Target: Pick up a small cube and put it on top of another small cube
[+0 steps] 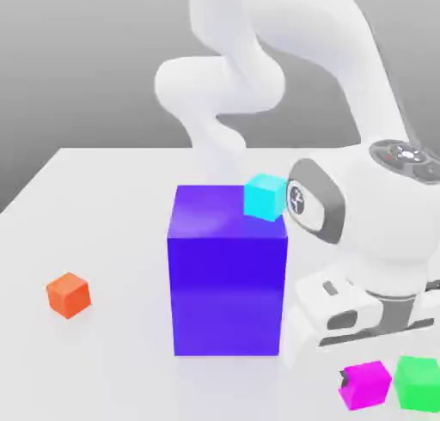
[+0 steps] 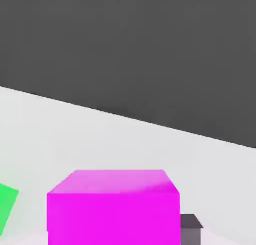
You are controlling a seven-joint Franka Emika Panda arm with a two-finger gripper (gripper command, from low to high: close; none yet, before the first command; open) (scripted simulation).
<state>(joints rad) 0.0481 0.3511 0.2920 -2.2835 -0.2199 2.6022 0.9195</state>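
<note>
Trouble could start beside my tool (image 1: 361, 385), which is close to the magenta cube (image 1: 366, 387): the green cube (image 1: 419, 384) sits so near that swinging sideways might knock it. An off-centre grip could let mine twist, then topple when stacked.

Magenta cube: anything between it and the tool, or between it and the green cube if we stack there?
Nothing visible either way. Tool is close to the magenta cube; only a narrow gap separates it from the green cube. Big blue block stands off toward the exterior view's left.
</note>
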